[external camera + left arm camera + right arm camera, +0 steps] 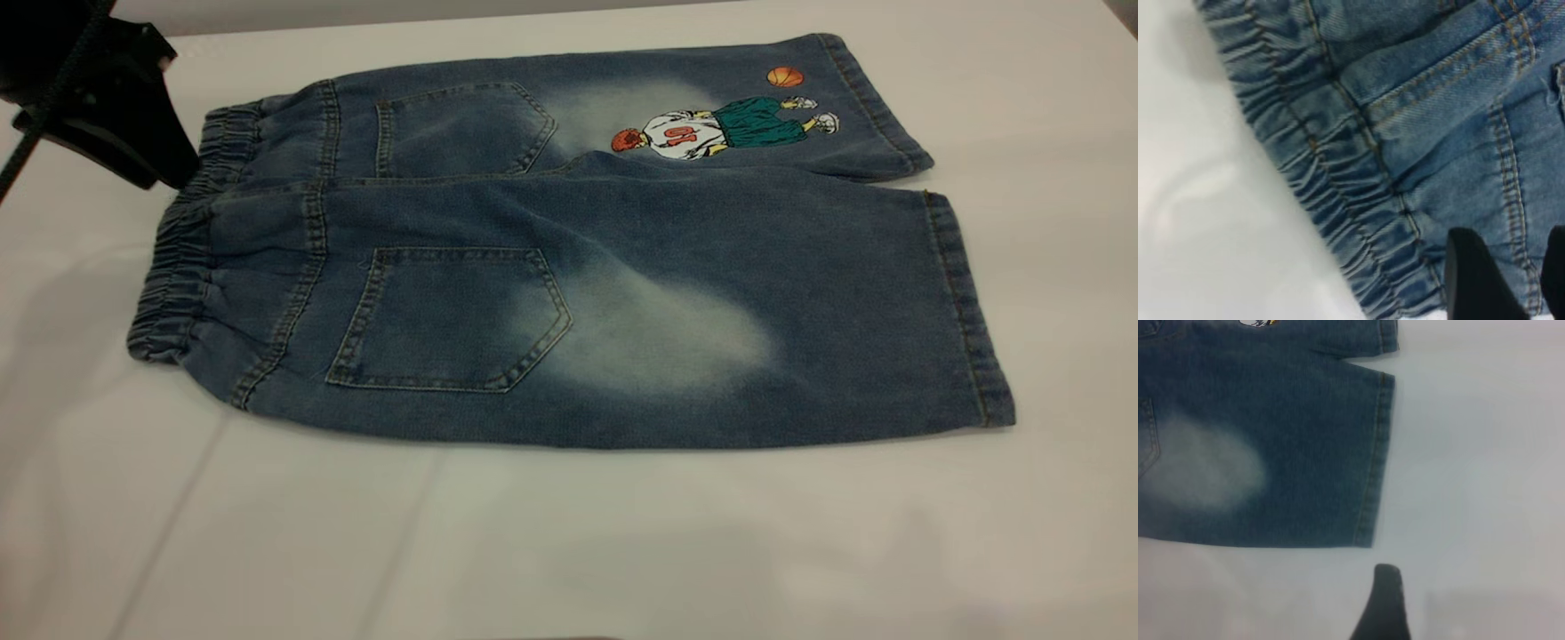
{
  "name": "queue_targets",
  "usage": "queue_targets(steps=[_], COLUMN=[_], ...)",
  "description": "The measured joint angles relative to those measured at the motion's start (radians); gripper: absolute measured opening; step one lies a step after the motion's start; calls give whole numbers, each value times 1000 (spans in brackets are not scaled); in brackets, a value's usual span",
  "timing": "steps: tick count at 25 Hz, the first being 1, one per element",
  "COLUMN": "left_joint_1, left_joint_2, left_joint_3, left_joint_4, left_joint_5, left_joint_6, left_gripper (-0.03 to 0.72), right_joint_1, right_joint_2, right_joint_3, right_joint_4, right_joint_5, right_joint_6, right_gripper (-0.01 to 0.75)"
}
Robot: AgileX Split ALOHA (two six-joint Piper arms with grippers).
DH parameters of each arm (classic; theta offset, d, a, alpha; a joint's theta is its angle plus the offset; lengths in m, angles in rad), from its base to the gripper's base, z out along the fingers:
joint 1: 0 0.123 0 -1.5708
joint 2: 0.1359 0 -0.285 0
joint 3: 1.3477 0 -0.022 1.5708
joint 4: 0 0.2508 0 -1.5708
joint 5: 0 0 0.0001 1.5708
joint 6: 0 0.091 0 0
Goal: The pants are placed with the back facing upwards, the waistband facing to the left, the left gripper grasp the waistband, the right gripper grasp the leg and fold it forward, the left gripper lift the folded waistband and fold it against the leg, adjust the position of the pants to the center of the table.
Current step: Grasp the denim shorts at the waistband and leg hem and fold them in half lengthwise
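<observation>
We found the pants (569, 258) flat, back up, on the surface (569, 551), waistband (191, 240) toward its left edge, not yet folded. The left tool (1515, 283) hovered at the far end of the waistband, fingers parted with denim showing between them, gripping nothing. The right tool (1383, 603) hung over bare surface just off the hem of the leg (1271, 453); we could not tell its opening. We judged the opening grasp in hand: next, the left must close on the waistband and the right reach the hem.

Faded blue denim knee-length pants (569, 267) lie flat, back up, ruffled waistband (178, 258) beneath the bulky black left gripper (107, 98).
</observation>
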Motion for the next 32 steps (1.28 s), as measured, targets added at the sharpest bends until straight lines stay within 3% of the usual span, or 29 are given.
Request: queue_targets(steps=[3,7,12,16,19,32], left_joint_1=[0,0,0,0,0,-33], left_joint_2=[-21,-34,-34,-34,-18,148], left_joint_3=[-27,-36,-36,-29,-17,0], left_joint_4=[15,45,161,305,382,261], left_joint_5=[39,75,89,97,97,54], left_joint_6=[-1,-44,-238,-517,-623,-533], left_gripper=[277,379,482,494,496,496], right_joint_1=[0,0,0,0,0,0], right_joint_2=[0,0,0,0,0,0], right_joint_3=[0,0,0,0,0,0], right_joint_4=[0,0,0,0,0,0], right_joint_5=[9,10,13,13,13,13], right_joint_6=[0,0,0,0,0,-1], right_gripper=[547,547,547,547,547,547])
